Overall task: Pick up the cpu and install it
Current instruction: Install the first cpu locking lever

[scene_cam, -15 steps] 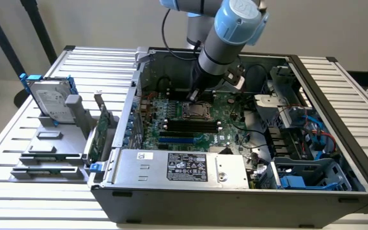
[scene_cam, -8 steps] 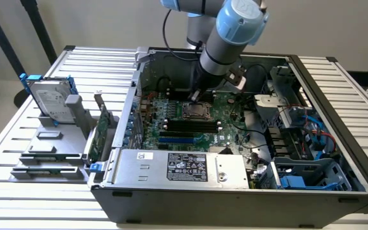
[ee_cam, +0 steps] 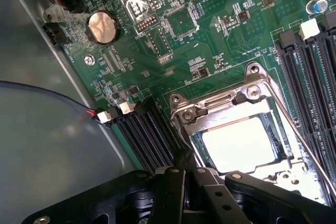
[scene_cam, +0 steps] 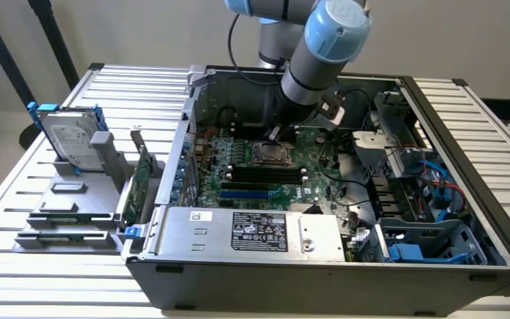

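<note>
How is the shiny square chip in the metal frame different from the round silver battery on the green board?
The cpu is square and lies flat inside a metal socket frame; the coin battery is round and sits in a black holder. The cpu looks larger than the battery. The cpu lies closer to the gripper, the battery farther off. Both are silvery and sit on the green motherboard.

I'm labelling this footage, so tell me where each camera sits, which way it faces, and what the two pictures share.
Exterior view: off the arm, raised, looking down into the open computer case; the arm reaches in over the motherboard.
Wrist view: on the wrist, looking close at the board; the gripper, shut, shows.
Shared: the CPU socket, with the cpu in it.
</note>
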`<action>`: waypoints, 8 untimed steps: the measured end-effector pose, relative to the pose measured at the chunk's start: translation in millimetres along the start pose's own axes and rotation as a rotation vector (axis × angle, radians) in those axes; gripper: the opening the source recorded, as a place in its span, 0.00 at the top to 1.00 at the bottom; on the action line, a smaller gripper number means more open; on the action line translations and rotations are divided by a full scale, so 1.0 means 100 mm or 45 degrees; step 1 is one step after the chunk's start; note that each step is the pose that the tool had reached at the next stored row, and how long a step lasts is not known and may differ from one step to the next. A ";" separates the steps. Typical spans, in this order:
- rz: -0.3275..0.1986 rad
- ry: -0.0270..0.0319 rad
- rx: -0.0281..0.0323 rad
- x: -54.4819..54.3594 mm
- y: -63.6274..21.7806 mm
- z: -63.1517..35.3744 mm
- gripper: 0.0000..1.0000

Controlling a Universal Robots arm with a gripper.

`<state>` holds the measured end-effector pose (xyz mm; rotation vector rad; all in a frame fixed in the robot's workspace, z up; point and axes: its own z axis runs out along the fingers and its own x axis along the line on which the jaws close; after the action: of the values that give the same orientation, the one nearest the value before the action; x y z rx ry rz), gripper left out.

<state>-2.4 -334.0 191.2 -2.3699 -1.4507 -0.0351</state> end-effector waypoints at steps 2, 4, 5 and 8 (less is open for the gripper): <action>0.000 -0.0001 0.0000 0.01 0.018 -0.002 0.89; 0.000 -0.0001 0.0000 0.02 0.035 -0.005 0.89; 0.000 -0.0002 0.0000 0.02 0.043 -0.007 0.89; 0.000 -0.0001 0.0000 0.03 0.064 -0.009 0.89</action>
<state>4.9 -334.0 190.8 -2.3700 -1.4508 -0.0350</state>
